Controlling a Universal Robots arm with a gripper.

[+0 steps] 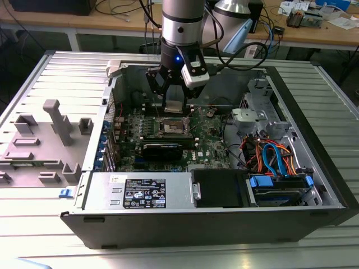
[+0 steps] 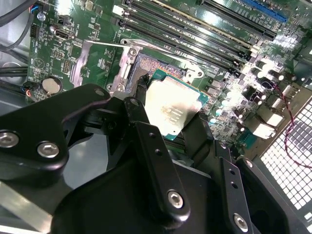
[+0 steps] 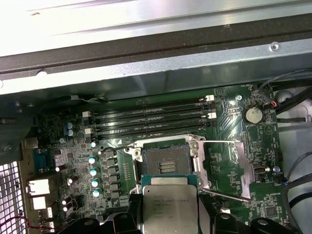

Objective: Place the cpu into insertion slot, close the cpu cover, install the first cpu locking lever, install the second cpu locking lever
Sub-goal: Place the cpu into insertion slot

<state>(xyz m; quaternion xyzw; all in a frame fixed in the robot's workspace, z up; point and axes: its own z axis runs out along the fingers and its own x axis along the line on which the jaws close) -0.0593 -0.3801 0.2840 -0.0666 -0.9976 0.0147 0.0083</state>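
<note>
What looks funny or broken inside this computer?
Nothing looks broken or spilled. The cpu is not in the insertion slot. The hand holds it in the air close by, and the cpu cover is flipped open beside the slot. The chip's metal top looks blotchy in the second wrist view, maybe just glare.

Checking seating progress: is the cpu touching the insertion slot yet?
Apart. In the first wrist view the insertion slot lies bare, its dark centre uncovered, and the cpu sits clamped in the gripper short of it.

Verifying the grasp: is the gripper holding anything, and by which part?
The gripper holds the cpu, pinched by two opposite side edges, with its metal top showing.
</note>
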